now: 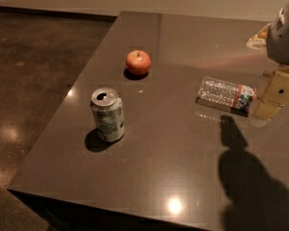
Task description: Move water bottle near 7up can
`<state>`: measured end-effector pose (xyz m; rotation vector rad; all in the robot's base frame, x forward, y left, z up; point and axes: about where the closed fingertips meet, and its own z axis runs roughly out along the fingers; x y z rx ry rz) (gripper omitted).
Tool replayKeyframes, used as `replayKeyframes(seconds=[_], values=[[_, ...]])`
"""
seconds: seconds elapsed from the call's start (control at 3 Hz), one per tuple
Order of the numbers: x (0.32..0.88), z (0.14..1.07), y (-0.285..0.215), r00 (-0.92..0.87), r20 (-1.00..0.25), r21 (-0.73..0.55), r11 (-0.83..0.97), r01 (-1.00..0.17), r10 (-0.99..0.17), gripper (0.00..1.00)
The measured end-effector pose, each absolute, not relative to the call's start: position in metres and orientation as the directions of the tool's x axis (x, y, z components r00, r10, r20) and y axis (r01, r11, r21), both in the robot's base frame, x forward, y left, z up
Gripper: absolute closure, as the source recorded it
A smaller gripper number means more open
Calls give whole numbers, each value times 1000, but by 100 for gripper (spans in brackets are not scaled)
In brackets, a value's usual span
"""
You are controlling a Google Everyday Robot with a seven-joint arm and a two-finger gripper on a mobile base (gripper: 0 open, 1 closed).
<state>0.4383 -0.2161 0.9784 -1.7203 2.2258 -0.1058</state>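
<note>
Camera view showed your gripper (273, 100) at the lying water bottle's (222, 93) cap end, open and not gripping it, and a nudge could've rolled it off-course from the 7up can (108, 115).

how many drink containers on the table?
2. The can stands upright at front left; the bottle lies on its side at right, its right end by the gripper. The arm may hide more at far right.
</note>
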Motion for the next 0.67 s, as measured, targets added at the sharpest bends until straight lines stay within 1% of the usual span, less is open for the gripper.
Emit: replayKeyframes(seconds=[0.33,0.67], values=[[441,977,-217,-224,-210,-251,274,-929,-952,0],[463,969,-224,-253,-219,-223,300,-927,-942,0]])
